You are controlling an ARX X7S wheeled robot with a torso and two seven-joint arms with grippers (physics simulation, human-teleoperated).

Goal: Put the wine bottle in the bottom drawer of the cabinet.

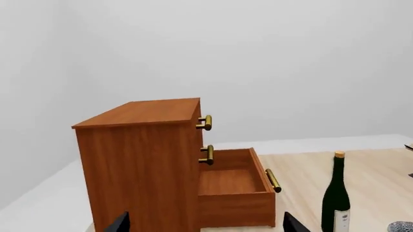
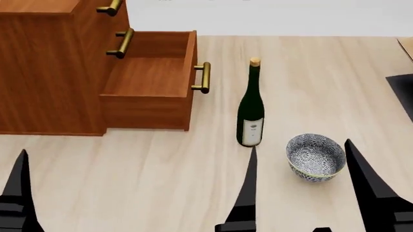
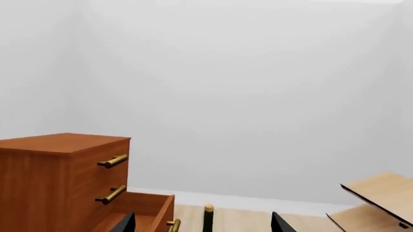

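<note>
Wine bottle (image 2: 250, 111) is standing upright on the table (image 2: 161, 179) just right of the pulled-out bottom drawer (image 2: 152, 77), looking heavy, slick and breakable, so the spread-open right gripper (image 2: 303, 159) is probably wanting the fat body, not the neck.

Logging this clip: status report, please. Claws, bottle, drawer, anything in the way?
Both claws open, holding nothing: right claw, left claw. Wine bottle upright on the table, untouched. Bottom drawer pulled open, empty. Patterned bowl beside the bottle, near the right claw.

Bare simulated room: blank white walls (image 3: 245, 96)
</note>
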